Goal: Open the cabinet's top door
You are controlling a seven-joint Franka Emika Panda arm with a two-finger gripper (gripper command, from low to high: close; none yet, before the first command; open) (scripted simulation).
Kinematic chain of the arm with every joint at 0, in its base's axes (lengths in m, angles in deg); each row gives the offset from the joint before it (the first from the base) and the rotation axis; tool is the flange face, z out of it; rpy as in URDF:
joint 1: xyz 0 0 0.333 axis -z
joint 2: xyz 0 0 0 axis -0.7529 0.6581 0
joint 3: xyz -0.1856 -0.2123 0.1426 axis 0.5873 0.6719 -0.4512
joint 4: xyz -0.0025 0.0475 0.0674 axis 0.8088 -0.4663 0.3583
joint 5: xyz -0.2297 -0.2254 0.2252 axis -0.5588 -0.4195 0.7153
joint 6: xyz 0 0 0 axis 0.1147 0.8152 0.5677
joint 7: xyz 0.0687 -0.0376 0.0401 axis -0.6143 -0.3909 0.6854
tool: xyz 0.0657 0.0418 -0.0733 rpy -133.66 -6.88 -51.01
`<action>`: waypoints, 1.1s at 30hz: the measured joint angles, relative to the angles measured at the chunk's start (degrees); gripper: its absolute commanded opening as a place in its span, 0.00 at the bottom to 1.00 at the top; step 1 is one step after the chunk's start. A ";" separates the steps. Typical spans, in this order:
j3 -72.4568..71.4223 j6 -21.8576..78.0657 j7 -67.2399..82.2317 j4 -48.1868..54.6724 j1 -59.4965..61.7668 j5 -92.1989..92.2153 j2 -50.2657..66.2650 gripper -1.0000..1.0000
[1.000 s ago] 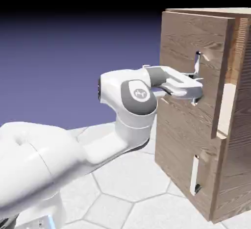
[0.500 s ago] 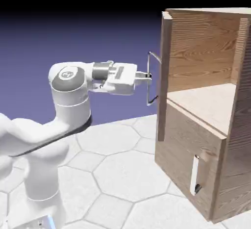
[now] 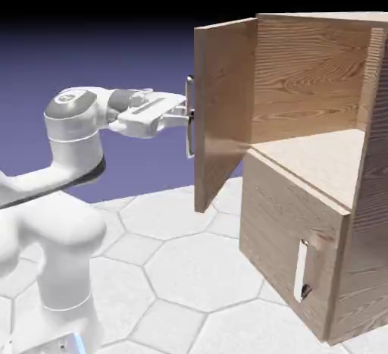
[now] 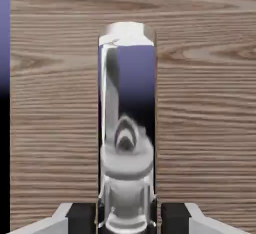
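The light-brown cabinet [image 3: 318, 102] stands at the exterior view's right. Its top door [image 3: 223, 110] is swung far out to the left, baring the inside and its shelf. My gripper [image 3: 186, 115] is shut on the door's long silver handle [image 3: 189, 116], about midway along the bar. In the hand view the shiny handle [image 4: 127, 123] runs up the middle, held between my two grey fingertips [image 4: 82, 217] at the bottom edge. The door's wood grain [image 4: 55, 102] fills nearly everything behind it.
The lower panel [image 3: 284, 246] is shut, and its short silver handle [image 3: 301, 270] is untouched. The arm [image 3: 72, 140] rises from the lower left above a floor of white hexagonal tiles [image 3: 189, 269]. A strip of blue backdrop [image 4: 4, 32] shows past the door's edge in the hand view.
The top door has swung from barely ajar to wide open. My gripper has drawn back to the left along with the handle, still clamped on it.
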 measured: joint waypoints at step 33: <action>-50.23 50.24 -31.11 39.71 15.65 45.12 58.30 0.00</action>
